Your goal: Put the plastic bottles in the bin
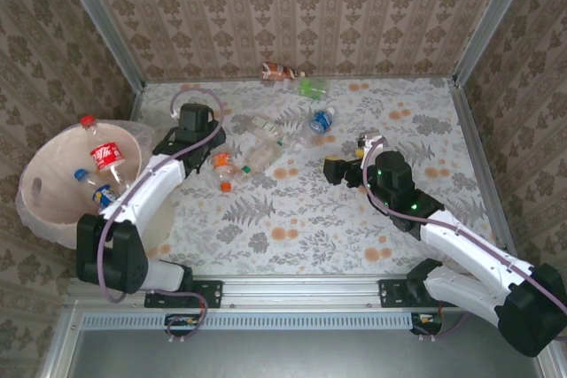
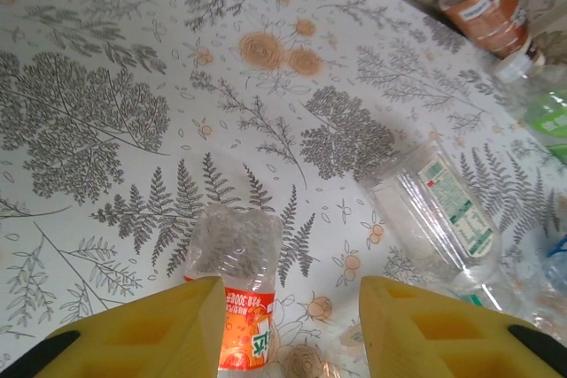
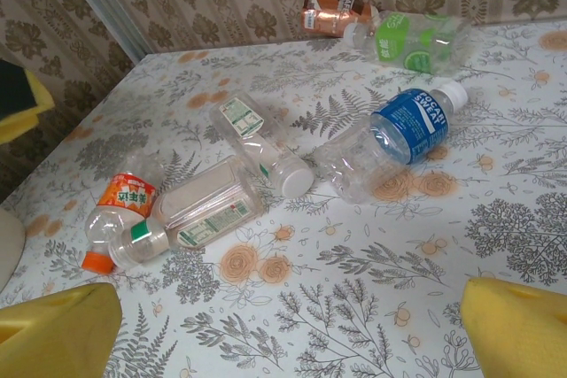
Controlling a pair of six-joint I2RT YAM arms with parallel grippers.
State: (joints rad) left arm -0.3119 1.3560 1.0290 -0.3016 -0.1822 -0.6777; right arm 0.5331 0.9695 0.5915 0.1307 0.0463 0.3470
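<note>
A flowery desk (image 1: 337, 219) is strewn with plastic bottles (image 3: 390, 135); more lie in the bin (image 1: 35, 185) at far left. The left pincer (image 2: 291, 297) has its fingers close together, a narrow gap between, well above an orange-labelled bottle (image 2: 235, 250), holding nothing. The right pincer (image 3: 288, 298) gapes wide, empty.

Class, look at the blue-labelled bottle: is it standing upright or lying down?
Lying down. The blue-labelled bottle rests on its side on the table, white cap on.
</note>
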